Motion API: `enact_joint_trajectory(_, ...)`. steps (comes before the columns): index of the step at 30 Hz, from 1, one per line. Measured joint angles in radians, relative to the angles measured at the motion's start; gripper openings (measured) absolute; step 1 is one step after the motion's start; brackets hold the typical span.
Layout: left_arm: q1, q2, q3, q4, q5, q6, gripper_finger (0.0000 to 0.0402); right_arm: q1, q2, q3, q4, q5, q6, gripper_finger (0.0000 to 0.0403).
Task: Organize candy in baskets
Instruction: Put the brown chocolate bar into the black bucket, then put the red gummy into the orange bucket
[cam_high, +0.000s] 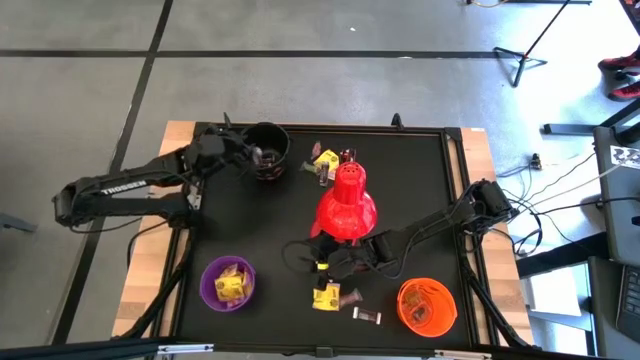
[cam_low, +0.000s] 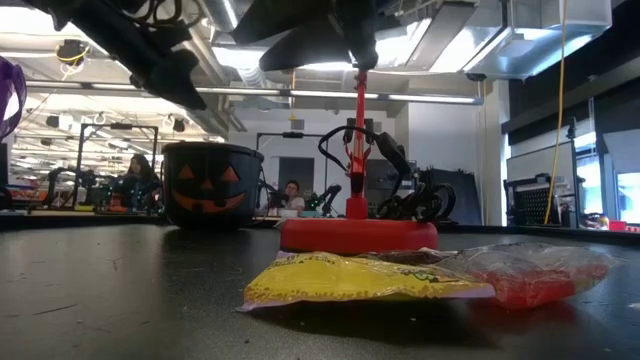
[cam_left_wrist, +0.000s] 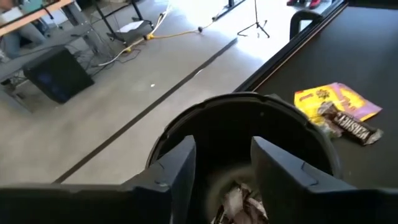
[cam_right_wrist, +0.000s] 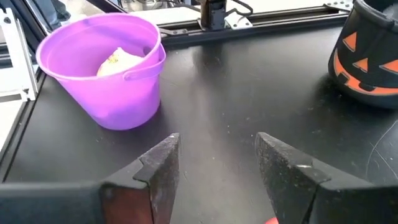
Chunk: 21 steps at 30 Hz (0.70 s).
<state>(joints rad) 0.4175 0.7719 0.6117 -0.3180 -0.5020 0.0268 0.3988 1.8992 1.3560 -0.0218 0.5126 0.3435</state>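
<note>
**Q:** What writing are you reading on the table?

**A:** I am reading "HERSHEY'S" on a dark brown bar lying across a yellow candy wrapper beside the black bucket. That bucket is showing an orange jack-o'-lantern face in the low view. "TROSSEN" is printed on the left arm.

**Q:** Where are the grippers?

**A:** My left gripper is hovering over the black bucket's mouth with its fingers spread apart, holding nothing; silvery wrapped sweets are lying inside. My right gripper is sitting low beside the red desk lamp, fingers apart and empty, pointing toward the purple bucket.

**Q:** And the rest?

**A:** The purple bucket is holding yellow candy. The orange bucket is standing at the near right corner. Loose sweets are lying on the black table mat. Beyond it, grey concrete floor and a workshop with people seated at benches.
</note>
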Motion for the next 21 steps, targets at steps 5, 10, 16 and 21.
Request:
enact_joint_trajectory(5, -0.028, -0.019, 0.000, 0.003, 0.002, -0.045, 0.0156, 0.001, 0.000, 0.000, -0.051, -0.003, 0.011, 0.0205)
enact_joint_trajectory(10, -0.075, -0.054, 0.010, 0.025, 0.232, -0.111, 0.0156, 0.001, 0.000, 0.000, -0.120, -0.113, 0.050, 0.0205)
enact_joint_trajectory(16, -0.172, -0.088, 0.011, 0.171, 0.637, -0.198, 0.0155, 0.032, 0.000, 0.000, -0.257, -0.257, 0.121, 0.0205)
enact_joint_trajectory(21, -0.281, -0.084, 0.011, 0.252, 0.680, -0.189, 0.0155, 0.086, 0.000, 0.000, -0.370, -0.306, 0.175, 0.0205)
